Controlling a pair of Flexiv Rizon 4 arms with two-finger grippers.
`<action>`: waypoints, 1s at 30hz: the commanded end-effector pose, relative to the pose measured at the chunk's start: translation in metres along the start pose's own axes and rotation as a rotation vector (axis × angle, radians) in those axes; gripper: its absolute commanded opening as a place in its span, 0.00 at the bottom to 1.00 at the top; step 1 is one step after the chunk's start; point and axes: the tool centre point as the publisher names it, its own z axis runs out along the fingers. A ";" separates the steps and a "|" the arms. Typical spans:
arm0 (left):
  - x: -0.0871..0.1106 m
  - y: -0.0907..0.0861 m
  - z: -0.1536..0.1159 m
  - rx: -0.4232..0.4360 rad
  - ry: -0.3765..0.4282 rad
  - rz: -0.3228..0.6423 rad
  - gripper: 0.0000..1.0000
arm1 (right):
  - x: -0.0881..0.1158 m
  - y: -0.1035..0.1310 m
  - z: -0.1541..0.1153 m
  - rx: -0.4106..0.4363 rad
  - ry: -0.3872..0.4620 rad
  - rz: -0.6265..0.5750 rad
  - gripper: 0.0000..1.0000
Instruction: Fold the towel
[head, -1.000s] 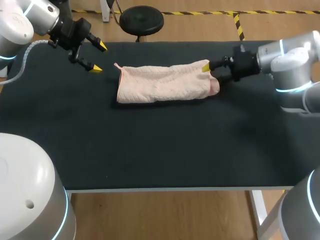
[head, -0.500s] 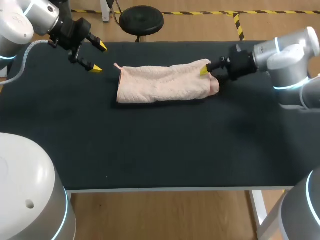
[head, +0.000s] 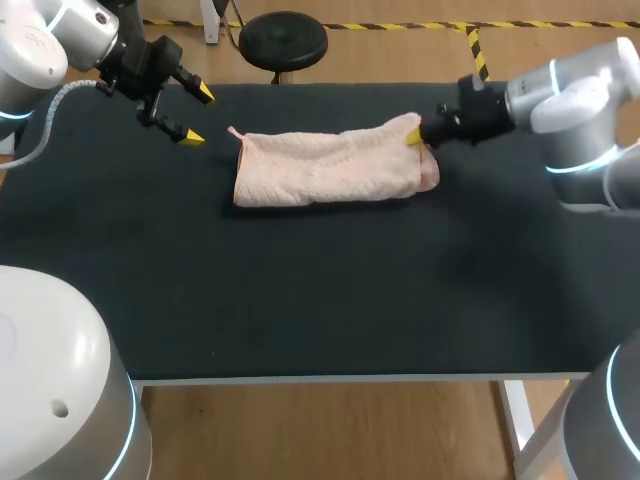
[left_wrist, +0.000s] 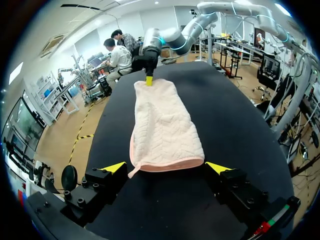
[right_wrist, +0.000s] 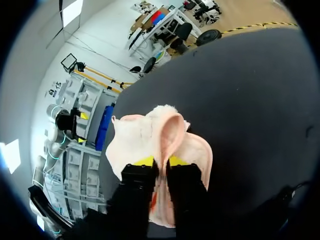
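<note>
Now right fingers (right_wrist: 146, 161) pinched on towel (head: 320, 168) edge; left fingers (left_wrist: 115, 167) wide apart.

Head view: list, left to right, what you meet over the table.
left end effector, open, short of the towel → pink towel, lying flat in a long fold → right end effector, pinching the towel's right end

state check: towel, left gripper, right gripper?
towel: folded into a long strip, flat on the table, right end bunched up
left gripper: open, empty, just off the towel's left end, not touching it
right gripper: shut on the towel's right end
</note>
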 end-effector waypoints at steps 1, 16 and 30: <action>0.000 0.001 0.001 0.002 -0.002 0.003 1.00 | 0.017 -0.005 -0.009 0.023 -0.056 -0.029 0.00; 0.000 0.001 0.001 0.002 -0.002 0.003 1.00 | 0.070 0.020 0.005 0.112 -0.412 -0.234 0.00; 0.000 0.001 0.001 0.002 -0.002 0.003 1.00 | 0.095 0.014 0.028 0.152 -0.569 -0.291 0.00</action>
